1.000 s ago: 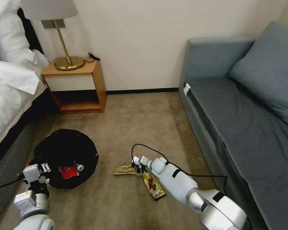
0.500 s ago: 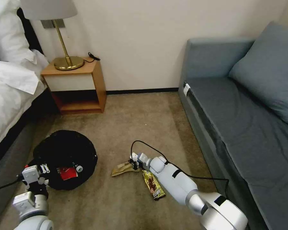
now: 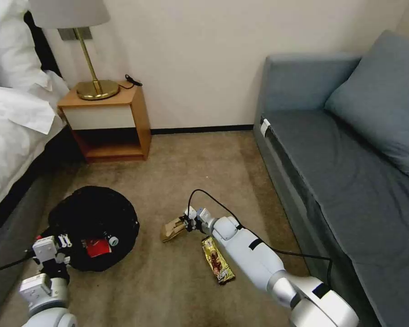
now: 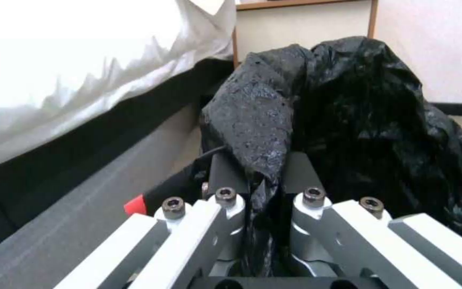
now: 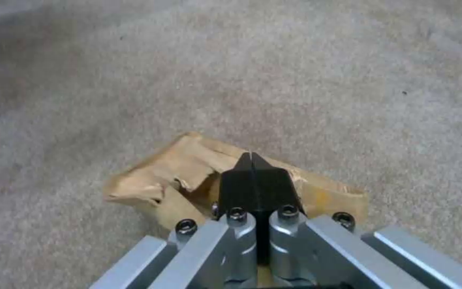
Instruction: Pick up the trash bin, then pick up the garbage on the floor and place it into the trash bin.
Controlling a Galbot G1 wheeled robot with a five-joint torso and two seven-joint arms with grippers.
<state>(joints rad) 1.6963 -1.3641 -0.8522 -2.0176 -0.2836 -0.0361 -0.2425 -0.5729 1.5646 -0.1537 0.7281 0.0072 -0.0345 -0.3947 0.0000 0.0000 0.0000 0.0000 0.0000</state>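
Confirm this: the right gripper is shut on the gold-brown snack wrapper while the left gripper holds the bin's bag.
Not quite. The right gripper is shut on the crumpled tan paper, as the right wrist view shows; the gold-brown snack wrapper lies on the carpet. The left gripper does hold the bin's bag.

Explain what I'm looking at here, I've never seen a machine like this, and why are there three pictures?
It is a wheeled robot with two arms, in a bedroom. One picture comes from its head, one from each wrist. The left gripper is shut on the black bag lining the trash bin, which holds a red wrapper and a bottle. The right gripper is shut on crumpled tan paper. A gold-brown snack wrapper lies on the carpet.
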